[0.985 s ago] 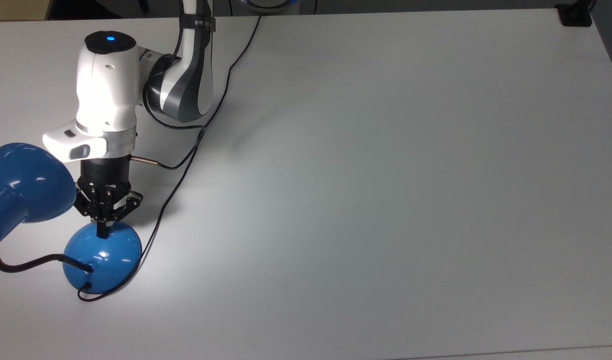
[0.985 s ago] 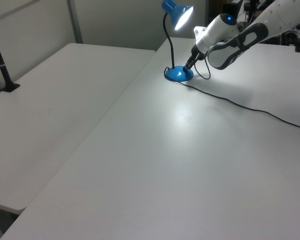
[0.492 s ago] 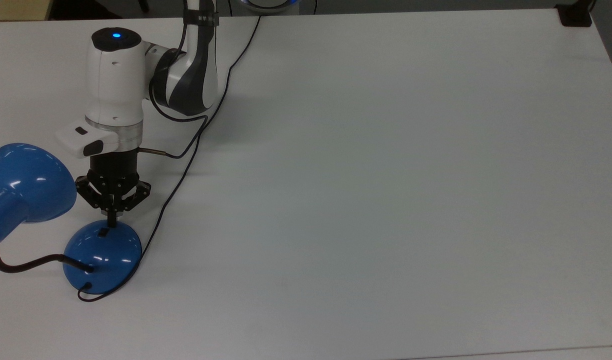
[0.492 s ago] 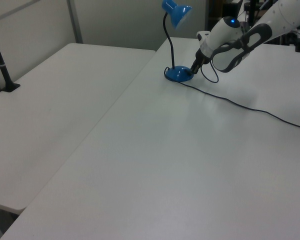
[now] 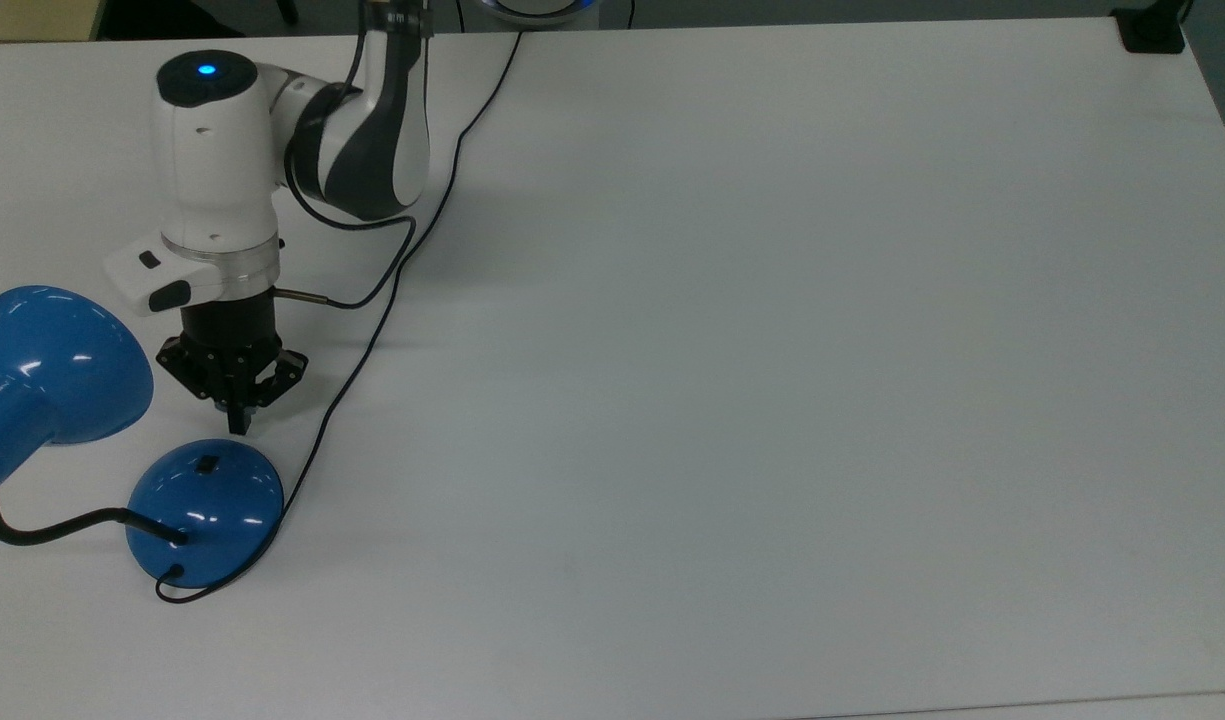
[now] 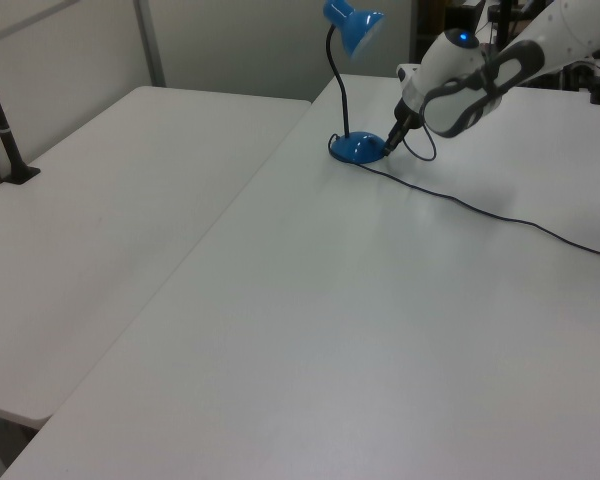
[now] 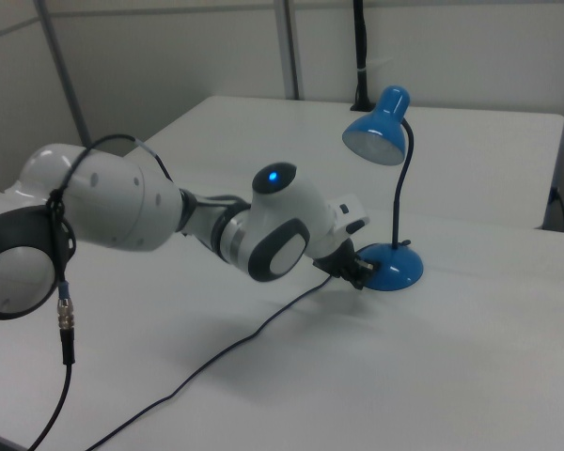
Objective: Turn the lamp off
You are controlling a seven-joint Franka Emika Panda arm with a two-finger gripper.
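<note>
Gripper pointing down at the white table, its 2 fingers drawn together to a single narrow tip, gripping nothing and touching nothing. Just beyond that tip, toward the top view's bottom edge, the lamp on its round blue base, with a sliver of bare table between tip and base rim. Small black switch on the dome's near side, almost directly ahead of the fingertips. Shade unlit, no bright pool on the table beneath it.

Beside the gripper on the top view's left, the blue shade, close to the black finger linkage but apart from it. Black bendable neck curving out from the base toward the top view's left edge. Black cord running just beside the gripper on the top view's right, from the base up past the wrist to the table's far edge.

Table's left edge out of sight in the top view. Wide bare tabletop stretching to the top view's right of the gripper, reaching the far corner.

In the left view, gripper just beside the base's right rim; in the right view, gripper close against the base's left.
</note>
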